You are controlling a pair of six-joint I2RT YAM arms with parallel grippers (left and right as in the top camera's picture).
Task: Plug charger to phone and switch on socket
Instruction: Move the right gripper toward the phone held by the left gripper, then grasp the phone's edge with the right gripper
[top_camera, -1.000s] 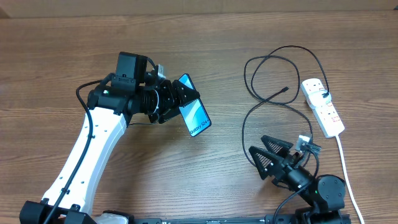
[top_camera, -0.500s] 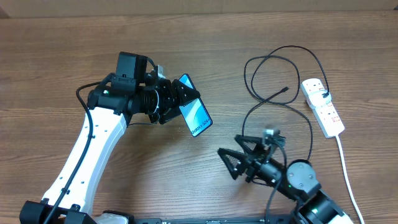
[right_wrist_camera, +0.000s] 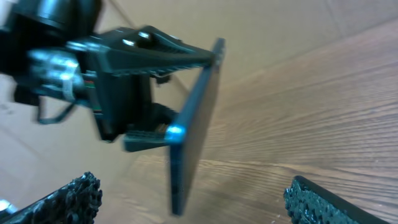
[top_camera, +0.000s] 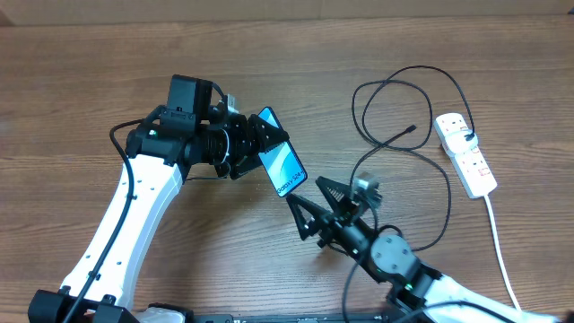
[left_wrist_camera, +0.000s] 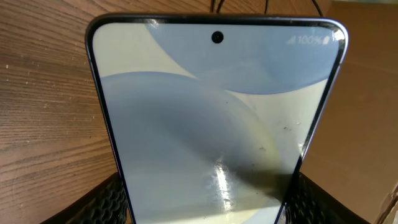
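The left gripper (top_camera: pixel 262 149) holds the phone (top_camera: pixel 282 166) and the right gripper (top_camera: pixel 307 190) gapes empty beside it, while the charger (top_camera: pixel 395 90) lies at right, plugged into the power strip but not yet into the phone, and the power strip (top_camera: pixel 466 160) awaits switching.

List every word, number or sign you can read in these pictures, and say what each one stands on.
"100%": top right corner of the phone screen, in the left wrist view; the tiny icons beside it are too blurred to tell.
Dark print near the lower end of the phone screen, in the overhead view: too small to read surely.
Socket: no marking that can be read.
Right wrist view: no text.
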